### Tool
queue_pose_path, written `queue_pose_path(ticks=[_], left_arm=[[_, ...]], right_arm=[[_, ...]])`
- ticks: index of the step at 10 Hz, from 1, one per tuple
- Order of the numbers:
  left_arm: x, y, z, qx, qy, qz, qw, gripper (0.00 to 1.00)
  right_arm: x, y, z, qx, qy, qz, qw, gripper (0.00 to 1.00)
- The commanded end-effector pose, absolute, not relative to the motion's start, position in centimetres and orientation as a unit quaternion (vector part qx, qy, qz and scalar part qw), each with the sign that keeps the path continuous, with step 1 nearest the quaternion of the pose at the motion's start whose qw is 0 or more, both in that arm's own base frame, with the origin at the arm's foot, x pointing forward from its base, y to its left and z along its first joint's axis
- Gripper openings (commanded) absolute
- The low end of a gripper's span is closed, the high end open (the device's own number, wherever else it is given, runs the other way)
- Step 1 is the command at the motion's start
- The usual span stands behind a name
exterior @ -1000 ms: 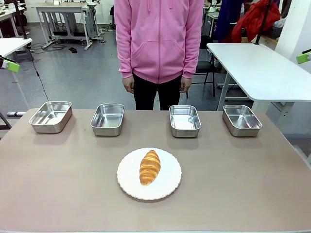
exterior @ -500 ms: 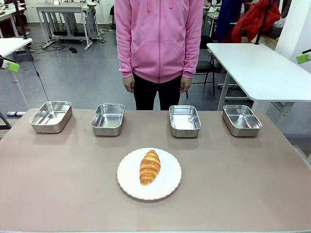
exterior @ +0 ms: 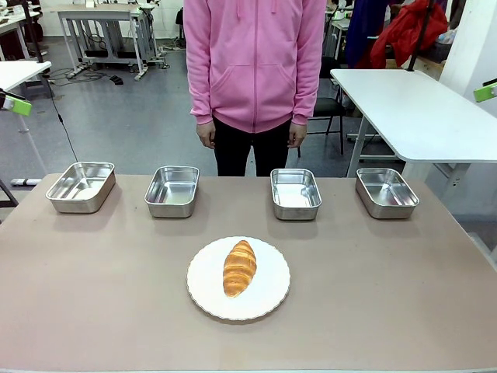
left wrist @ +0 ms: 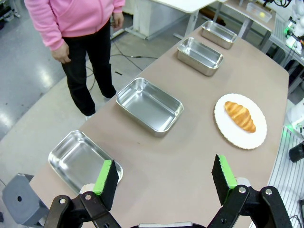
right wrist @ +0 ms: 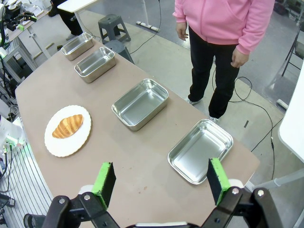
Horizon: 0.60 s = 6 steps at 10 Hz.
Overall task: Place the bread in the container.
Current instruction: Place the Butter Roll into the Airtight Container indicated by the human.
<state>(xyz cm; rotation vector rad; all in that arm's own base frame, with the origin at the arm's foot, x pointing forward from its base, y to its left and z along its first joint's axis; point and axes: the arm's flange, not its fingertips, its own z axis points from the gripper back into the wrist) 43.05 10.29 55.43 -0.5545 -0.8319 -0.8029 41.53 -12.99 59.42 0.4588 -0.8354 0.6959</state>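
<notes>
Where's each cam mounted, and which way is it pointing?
Front: fixed at the robot's edge of the table, facing across it at the standing person; their torso and hands show.
Left wrist: above the table's left end, looking down along four pans towards the bread on its plate; open left claw at bottom.
Right wrist: above the right end, facing back the other way; open right claw at bottom.
Shared: all three show pans, bread, plate and person.
</notes>
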Motion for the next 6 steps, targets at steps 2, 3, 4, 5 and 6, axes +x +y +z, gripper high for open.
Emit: queue_pose_path(ticks=[2, 3, 4, 5, 6], left_arm=[[42.98, 10.34, 55.42, -0.262, -0.388, -0.374, 0.801, 1.0], [42.98, 10.34, 55.42, -0.262, -0.388, -0.374, 0.801, 1.0], [42.98, 10.34, 55.42, -0.262, -0.388, -0.374, 0.801, 1.0], [42.98, 10.34, 55.42, -0.262, -0.388, -0.374, 0.801, 1.0], [42.98, 10.34, 55.42, -0.262, -0.388, -0.374, 0.801, 1.0]], right_arm=[[41.56, -12.99, 59.42, 0.219, -0.397, 0.331, 0.827, 1.0], [41.56, -12.99, 59.42, 0.219, -0.397, 0.331, 0.827, 1.0], [41.56, -12.99, 59.42, 0.219, -0.397, 0.331, 0.827, 1.0], [41.56, -12.99, 59.42, 0.219, -0.397, 0.331, 0.827, 1.0], [41.56, -12.99, 59.42, 0.219, -0.397, 0.331, 0.827, 1.0]])
